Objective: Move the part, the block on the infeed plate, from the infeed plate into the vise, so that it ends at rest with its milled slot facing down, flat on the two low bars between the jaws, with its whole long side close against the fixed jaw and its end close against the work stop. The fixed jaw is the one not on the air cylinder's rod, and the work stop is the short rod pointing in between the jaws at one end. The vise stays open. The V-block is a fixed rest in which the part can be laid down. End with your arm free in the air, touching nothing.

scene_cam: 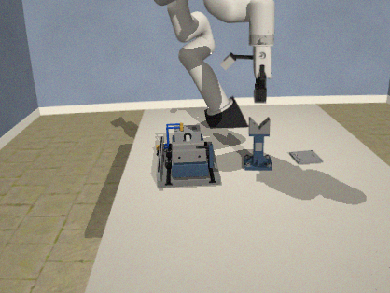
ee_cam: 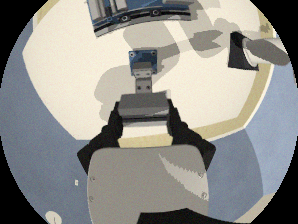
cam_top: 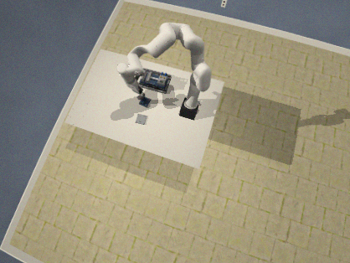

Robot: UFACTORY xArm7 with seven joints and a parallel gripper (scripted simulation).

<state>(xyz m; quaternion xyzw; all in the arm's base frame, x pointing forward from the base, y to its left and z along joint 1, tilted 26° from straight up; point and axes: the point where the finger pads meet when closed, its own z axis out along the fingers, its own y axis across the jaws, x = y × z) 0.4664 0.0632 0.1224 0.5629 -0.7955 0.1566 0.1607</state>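
My gripper (scene_cam: 259,85) (ee_cam: 143,107) is shut on the part (scene_cam: 259,94) (ee_cam: 143,103), a grey block, and holds it in the air directly above the V-block (scene_cam: 258,127) (ee_cam: 143,64) (cam_top: 144,101). A gap shows between the part and the V. The infeed plate (scene_cam: 305,157) (cam_top: 141,120) lies bare to the right of the V-block. The vise (scene_cam: 188,158) (cam_top: 156,80) stands open to the left, with nothing between its jaws. I cannot tell which way the part's slot faces.
The arm's dark base (scene_cam: 225,117) (ee_cam: 242,51) (cam_top: 188,110) stands behind the vise and V-block. All fixtures sit on a white mat (scene_cam: 196,233) (cam_top: 167,138) on a tiled floor.
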